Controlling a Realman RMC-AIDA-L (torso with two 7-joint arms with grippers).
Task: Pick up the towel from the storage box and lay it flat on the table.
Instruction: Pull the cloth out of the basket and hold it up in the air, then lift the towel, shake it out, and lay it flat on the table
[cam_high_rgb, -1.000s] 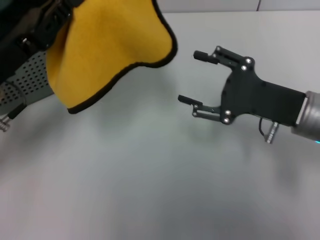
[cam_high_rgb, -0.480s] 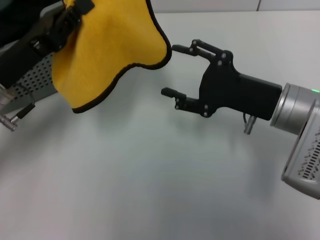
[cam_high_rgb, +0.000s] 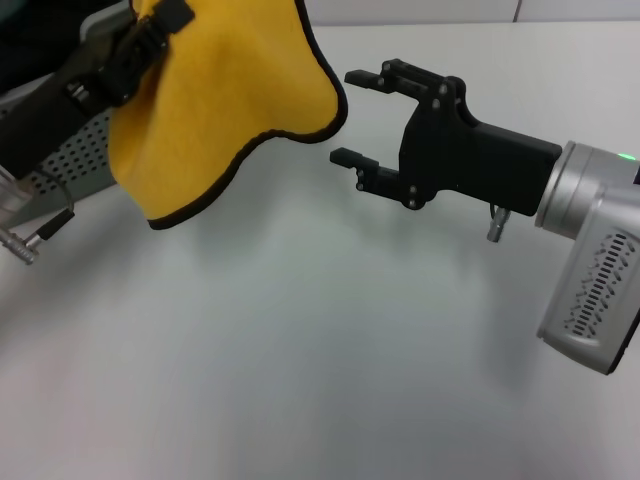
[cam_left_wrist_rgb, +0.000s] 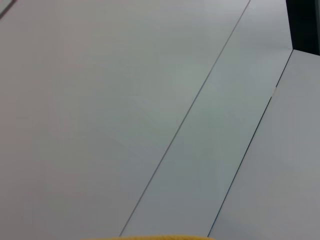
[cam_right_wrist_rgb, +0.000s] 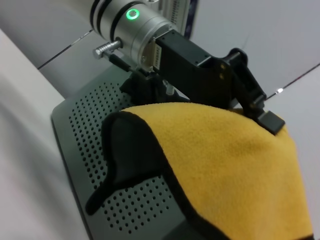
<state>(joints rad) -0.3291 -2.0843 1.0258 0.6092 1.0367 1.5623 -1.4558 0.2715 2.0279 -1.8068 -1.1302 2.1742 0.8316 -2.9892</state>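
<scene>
Held high above the worktop by the left pincer, closed on the upper edge of the towel, so that the yellow cloth with its black border hangs free and opens under its own weight. Lifted clear of the storage box, which sits at the left edge of the head view, partly behind the left arm; also visible in the right wrist view as a perforated grey wall behind the hanging cloth. Probably kept in the air like this so that a second corner can be taken before spreading, since one grip alone leaves the towel bunched and curled at its lower border. Left arm reaching in from the upper left, wrist angled slightly up and toward the middle, pincer body dark against the cloth. Right pincer stretched in from the right side, held level and pointing at the towel's right lobe, jaws wide apart and holding nothing, upper fingertip very near the black border but not touching as far as can be judged. Right forearm long and nearly horizontal, above the worktop, silver wrist section at the right edge. Nothing of the left pincer's own fingers shown in the left wrist view, only bare surface and a thin yellow strip at the frame border.
</scene>
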